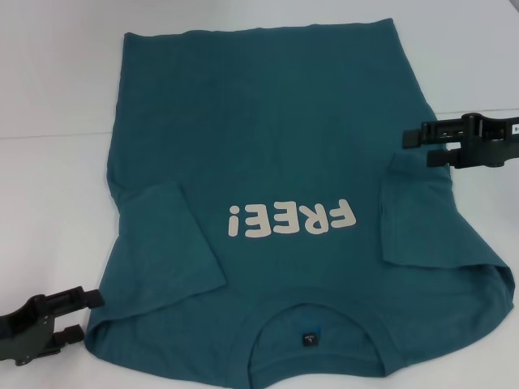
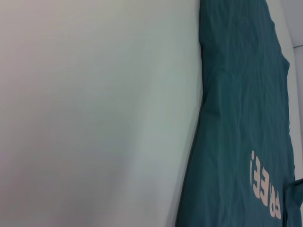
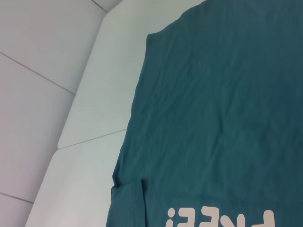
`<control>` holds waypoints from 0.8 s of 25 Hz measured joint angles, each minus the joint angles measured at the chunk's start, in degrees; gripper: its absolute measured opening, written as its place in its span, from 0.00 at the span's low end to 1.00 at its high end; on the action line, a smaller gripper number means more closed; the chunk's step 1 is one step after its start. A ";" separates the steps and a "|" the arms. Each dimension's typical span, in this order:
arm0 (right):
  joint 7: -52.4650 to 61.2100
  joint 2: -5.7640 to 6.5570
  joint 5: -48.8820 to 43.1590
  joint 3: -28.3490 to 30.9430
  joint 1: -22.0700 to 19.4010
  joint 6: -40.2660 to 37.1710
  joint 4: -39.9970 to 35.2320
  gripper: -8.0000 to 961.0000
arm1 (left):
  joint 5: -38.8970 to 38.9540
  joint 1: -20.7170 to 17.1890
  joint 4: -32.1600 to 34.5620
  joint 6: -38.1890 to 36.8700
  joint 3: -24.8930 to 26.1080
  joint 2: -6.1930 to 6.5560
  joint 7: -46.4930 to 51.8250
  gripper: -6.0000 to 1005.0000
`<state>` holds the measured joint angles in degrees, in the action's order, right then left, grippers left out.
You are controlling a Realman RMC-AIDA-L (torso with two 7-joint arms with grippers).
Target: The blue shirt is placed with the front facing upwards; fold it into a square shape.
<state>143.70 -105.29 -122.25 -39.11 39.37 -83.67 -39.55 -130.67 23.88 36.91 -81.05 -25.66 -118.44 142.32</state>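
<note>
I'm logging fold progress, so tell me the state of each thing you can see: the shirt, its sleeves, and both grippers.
blue shirt: flat on the table, front up, collar nearest the robot.
sleeves: both folded in over the body.
left gripper: open, beside the near left corner, holding nothing.
right gripper: open, at the shirt's right edge, holding nothing.

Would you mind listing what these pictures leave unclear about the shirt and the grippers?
- Blue shirt: collar edge cut off by the head view's bottom.
- Neck tag: print too small, head view.
- Left gripper: absent from the left wrist view.
- Right gripper: absent from the right wrist view.
</note>
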 joint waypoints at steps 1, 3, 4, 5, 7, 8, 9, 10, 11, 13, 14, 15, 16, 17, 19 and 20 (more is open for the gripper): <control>0.00 0.00 0.00 0.00 0.00 0.00 0.00 0.87 | -0.01 0.02 0.00 0.00 -0.04 -0.02 0.00 0.81; 0.02 0.00 0.00 0.00 0.00 0.00 0.00 0.87 | -0.02 0.03 0.00 -0.08 -0.20 -0.07 0.01 0.81; 0.02 0.00 0.00 0.07 0.00 -0.01 0.00 0.87 | -0.02 0.07 0.00 -0.16 -0.38 -0.09 0.01 0.81; 0.02 0.00 0.00 0.19 0.00 -0.04 0.00 0.87 | -0.03 0.21 0.00 -0.25 -0.65 -0.10 0.02 0.81; 0.01 0.00 0.00 0.38 0.00 -0.09 0.00 0.87 | -0.03 0.63 -0.30 -0.35 -1.17 -0.05 0.03 0.81; 0.00 0.00 0.00 0.43 0.00 -0.11 0.00 0.87 | -0.03 0.95 -0.59 -0.40 -1.48 0.03 0.04 0.81; 0.00 0.00 0.00 0.44 0.00 -0.12 0.00 0.87 | -0.03 1.29 -0.88 -0.44 -1.75 0.12 0.04 0.80; 0.00 0.00 0.00 0.44 0.00 -0.13 0.00 0.87 | -0.03 1.71 -1.21 -0.46 -2.09 0.21 0.05 0.80; 0.00 0.00 0.00 0.44 0.00 -0.14 0.00 0.87 | -0.03 2.09 -1.41 -0.49 -2.44 0.26 0.05 0.80; 0.00 0.00 0.00 0.44 0.00 -0.16 0.00 0.87 | -0.03 2.67 -1.53 -0.53 -2.84 0.30 0.07 0.80; 0.00 0.00 0.00 0.47 0.00 -0.19 0.00 0.87 | -0.03 2.83 -1.54 -0.53 -2.86 0.31 0.18 0.80; 0.00 0.00 0.00 0.48 -0.01 -0.21 0.00 0.87 | -0.03 2.92 -1.43 -0.47 -2.79 0.31 0.38 0.80; 0.00 0.00 0.00 0.51 -0.04 -0.23 0.00 0.87 | 0.00 2.90 -1.31 -0.42 -2.72 0.32 0.49 0.81; 0.00 -0.01 -0.01 0.52 -0.06 -0.24 0.00 0.87 | 0.11 2.75 -1.06 -0.38 -2.57 0.32 0.68 0.81; 0.00 0.00 0.00 0.53 -0.07 -0.25 0.00 0.87 | 0.40 2.29 -0.42 -0.52 -2.03 0.32 0.83 0.81; 0.00 0.00 0.00 0.53 -0.08 -0.25 0.00 0.87 | 0.50 2.08 -0.18 -0.66 -1.77 0.31 0.84 0.81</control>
<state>143.70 -105.29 -122.26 -38.58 39.29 -83.92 -39.55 -130.17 25.97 36.73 -81.70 -27.43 -118.13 143.16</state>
